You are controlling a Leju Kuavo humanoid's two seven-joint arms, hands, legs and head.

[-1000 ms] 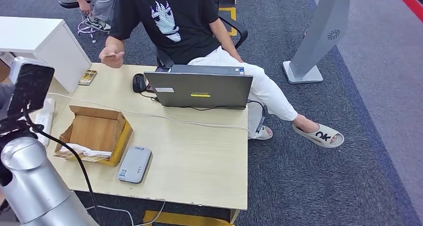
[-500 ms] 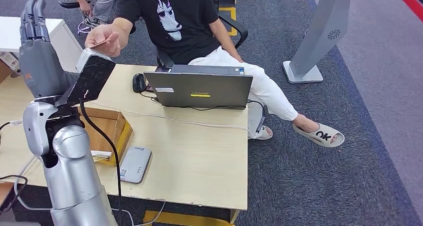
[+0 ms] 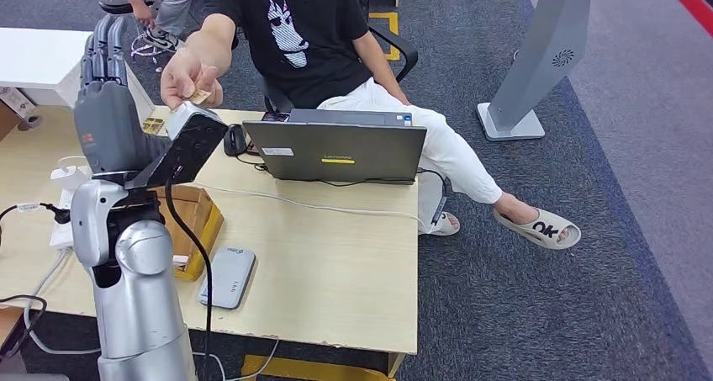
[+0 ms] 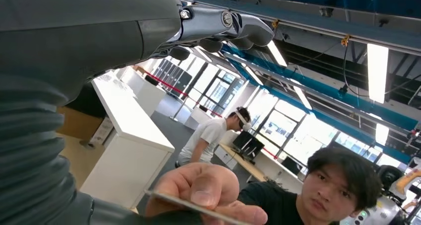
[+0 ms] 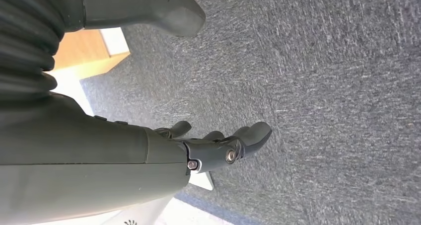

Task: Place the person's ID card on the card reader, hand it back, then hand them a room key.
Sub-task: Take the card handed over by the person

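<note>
The robot's grey left hand (image 3: 105, 116) stood raised above the pale wooden tabletop (image 3: 336, 255), its dark fingers (image 3: 105, 49) straight, apart and holding nothing. Just beside it, the seated person's hand (image 3: 189, 76) pinched the thin tan ID card (image 3: 200, 95) in the air, not touching the robot. In the left wrist view the card (image 4: 198, 208) lay edge-on under that person's thumb. The flat grey card reader (image 3: 227, 277) lay near the tabletop's front edge, beside an open cardboard box (image 3: 198, 217). The right hand (image 5: 218, 148) hung over grey carpet, fingers loosely apart, holding nothing.
</note>
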